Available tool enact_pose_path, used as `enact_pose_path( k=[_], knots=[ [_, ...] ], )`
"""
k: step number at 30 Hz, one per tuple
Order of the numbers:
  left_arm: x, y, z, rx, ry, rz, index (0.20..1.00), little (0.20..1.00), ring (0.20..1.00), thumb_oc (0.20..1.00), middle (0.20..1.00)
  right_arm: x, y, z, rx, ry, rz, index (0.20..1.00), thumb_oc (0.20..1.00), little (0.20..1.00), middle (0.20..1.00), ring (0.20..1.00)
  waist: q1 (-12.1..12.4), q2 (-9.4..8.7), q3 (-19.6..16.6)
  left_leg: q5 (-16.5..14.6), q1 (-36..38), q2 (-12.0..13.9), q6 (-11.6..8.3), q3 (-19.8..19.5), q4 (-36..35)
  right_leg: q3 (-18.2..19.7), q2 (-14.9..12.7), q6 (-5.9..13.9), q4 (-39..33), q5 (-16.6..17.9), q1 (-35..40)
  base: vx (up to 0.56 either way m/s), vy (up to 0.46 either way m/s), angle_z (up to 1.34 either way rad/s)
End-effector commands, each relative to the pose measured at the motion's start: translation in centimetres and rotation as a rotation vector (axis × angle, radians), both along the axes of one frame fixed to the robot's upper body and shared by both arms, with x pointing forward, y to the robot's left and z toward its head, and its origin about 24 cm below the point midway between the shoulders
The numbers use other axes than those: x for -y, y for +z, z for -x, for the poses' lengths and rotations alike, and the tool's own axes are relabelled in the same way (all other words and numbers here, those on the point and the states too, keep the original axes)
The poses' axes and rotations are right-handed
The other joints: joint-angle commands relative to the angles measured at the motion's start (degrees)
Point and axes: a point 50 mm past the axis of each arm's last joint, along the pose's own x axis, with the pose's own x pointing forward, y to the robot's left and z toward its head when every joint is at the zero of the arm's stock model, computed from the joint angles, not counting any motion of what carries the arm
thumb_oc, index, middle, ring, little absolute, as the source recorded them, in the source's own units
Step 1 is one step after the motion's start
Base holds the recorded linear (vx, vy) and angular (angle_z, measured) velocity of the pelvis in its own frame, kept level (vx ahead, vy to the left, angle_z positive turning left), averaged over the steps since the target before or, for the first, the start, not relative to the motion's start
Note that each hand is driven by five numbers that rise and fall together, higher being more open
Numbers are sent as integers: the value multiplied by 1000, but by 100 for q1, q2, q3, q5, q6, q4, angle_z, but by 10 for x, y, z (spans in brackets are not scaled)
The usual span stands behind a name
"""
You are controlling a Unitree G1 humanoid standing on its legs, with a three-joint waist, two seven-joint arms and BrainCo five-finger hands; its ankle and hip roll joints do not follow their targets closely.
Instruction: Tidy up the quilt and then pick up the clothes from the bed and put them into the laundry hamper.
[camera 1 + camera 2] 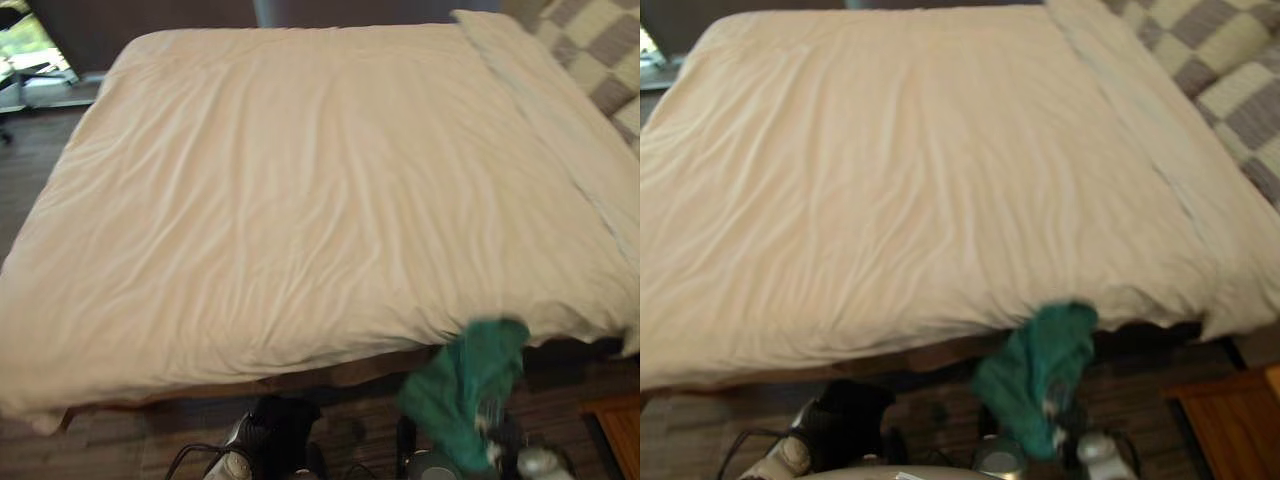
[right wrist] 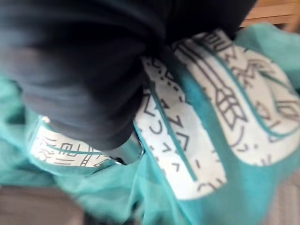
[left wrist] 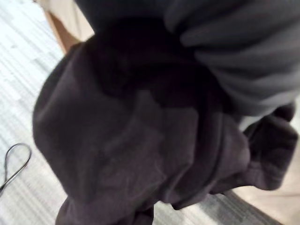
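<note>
The cream quilt [image 1: 300, 200] lies spread flat over the bed, its near edge hanging over the bedside. Below that edge, a dark garment [image 1: 285, 425] is bunched over my left hand [image 3: 234, 47] and hangs from it above the floor; the cloth [image 3: 140, 140] covers all but the ribbed cover. My right hand [image 2: 79, 70] is shut on a teal garment [image 1: 465, 385] with white patterned panels [image 2: 225, 103], lifted just in front of the bed's near right corner. The teal cloth wraps around the hand.
Checked pillows [image 1: 1230, 70] lie at the head of the bed on the right. A brown wooden piece of furniture [image 1: 1230, 420] stands on the floor at the lower right. A chair [image 1: 20, 80] stands beyond the bed's far left corner.
</note>
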Motion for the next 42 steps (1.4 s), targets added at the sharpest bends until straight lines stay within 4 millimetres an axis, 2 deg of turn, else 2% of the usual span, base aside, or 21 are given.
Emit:
enact_pose_path(
  k=[1,2,3,5,7,12,14,16,17,19,21,25,26,27,28,29,31,32,39,40,42],
  knots=[
    [-25,9,-9,78,180,-26,200,200,200,200,200,-17,10,-35,152,-17,-41,200,200,200,200,200,18,-190,310,-459,231,283,-321,-187,16,382,-569,793,1388,-422,-407,-51,37,-34],
    [-26,9,-9,78,180,-26,200,200,200,200,200,-17,10,-35,153,-17,-42,200,200,200,200,200,20,-189,296,-451,213,285,-321,-184,16,384,-565,791,1375,-406,-422,-26,-14,-18],
    [-22,9,-10,103,222,16,200,200,200,200,200,-26,12,-43,185,2,-56,200,200,200,200,200,-162,-166,300,-394,166,305,-320,-465,16,1325,150,571,1190,-945,-376,4,-46,14],
    [-17,11,-15,130,237,58,200,200,200,200,200,-30,16,-54,210,66,-42,200,200,200,200,200,-152,-179,282,-362,89,214,-286,-809,16,2228,620,480,977,-1158,-336,22,-50,63],
    [-17,11,-17,137,243,75,200,200,200,200,200,-40,19,-69,218,185,-17,200,200,200,200,200,84,-201,253,-314,-33,102,-245,-1146,16,2203,554,248,617,-1128,-154,-25,-155,118],
    [-17,13,-23,170,289,80,200,200,200,200,200,-52,23,-97,192,366,68,200,200,200,200,200,551,-55,231,-119,-399,-2,-255,-1652,19,1760,436,117,-16,-1113,121,-67,-173,112],
    [-4,14,-32,196,284,119,200,200,200,200,200,-34,24,-99,157,355,131,200,200,200,200,200,819,104,385,74,-834,-100,-444,-1923,135,1021,221,70,-244,-1175,239,-228,-93,137],
    [3,14,-37,191,286,141,200,200,200,200,200,-17,24,-95,134,301,170,200,200,200,200,200,717,190,482,82,-873,263,-502,-903,289,180,-45,152,-126,-1227,260,-202,0,290],
    [3,14,-37,191,286,141,200,200,200,200,200,-17,24,-95,134,301,170,200,200,200,200,200,717,190,479,82,-876,264,-502,-904,291,180,-44,152,-126,-1227,257,-162,15,276],
    [-11,8,-21,120,310,89,200,200,200,200,200,-7,19,-83,80,245,173,200,200,200,200,200,508,159,454,-179,-665,861,-609,221,942,-667,-370,144,-34,-1267,524,-168,102,204],
    [-17,3,-8,66,316,56,200,200,200,200,200,-4,15,-74,59,209,162,200,200,200,200,200,407,196,363,-136,-619,1218,-707,461,1207,-1224,-585,114,63,-1283,743,-75,168,237],
    [-16,-3,7,4,289,47,200,200,200,200,200,1,10,-60,27,148,140,200,200,200,200,200,461,237,65,-113,-439,918,-636,369,800,-1756,-951,185,524,-1301,1003,186,289,176],
    [-16,-3,5,-10,261,40,200,200,200,200,200,0,8,-56,25,86,108,200,200,200,200,200,404,139,166,-307,-409,564,-362,79,759,-1671,-1423,196,1701,-798,751,153,294,161],
    [-17,-1,2,-2,265,33,200,200,200,200,200,-3,8,-57,39,70,94,200,200,200,200,200,322,97,253,-369,-414,443,-252,-27,770,-1315,-1439,239,2129,-712,515,175,366,211],
    [-17,-1,0,5,258,36,200,200,200,200,200,-11,8,-60,69,43,54,200,200,200,200,200,104,67,361,-382,-399,356,-201,-209,780,-511,-949,132,2372,-997,170,49,138,168],
    [-17,-1,0,5,258,36,200,200,200,200,200,-11,8,-60,69,43,54,200,200,200,200,200,111,66,353,-381,-410,360,-203,-201,783,-501,-948,126,2384,-1003,148,-39,151,186],
    [-11,2,-11,26,226,53,200,200,200,200,200,-16,7,-62,82,9,38,200,200,200,200,200,-128,123,568,-257,-329,128,-125,-765,481,1434,358,189,1818,-1448,-476,26,136,132],
    [-12,3,-13,27,220,48,200,200,200,200,200,-18,7,-61,84,7,31,200,200,200,200,200,-148,106,541,-269,-309,73,-125,-858,389,1687,432,133,1402,-1343,-460,110,65,123],
    [-13,1,-7,21,258,69,200,200,200,200,200,-13,6,-56,82,-1,36,200,200,200,200,200,-121,23,352,-485,-316,-211,4,-1102,611,1793,285,156,497,-1106,9,101,0,90],
    [3,-2,-11,18,278,99,200,200,200,200,200,12,-2,-12,-52,-20,144,200,200,200,200,200,729,131,257,-366,126,-403,24,-1928,16,1276,660,49,523,-1456,375,102,10,-11],
    [4,-2,-12,19,267,97,200,200,200,200,200,11,-2,-13,-46,-11,142,200,200,200,200,200,720,137,260,-375,145,-388,0,-1943,16,1231,659,33,543,-1476,380,102,-47,5]
  ],
)
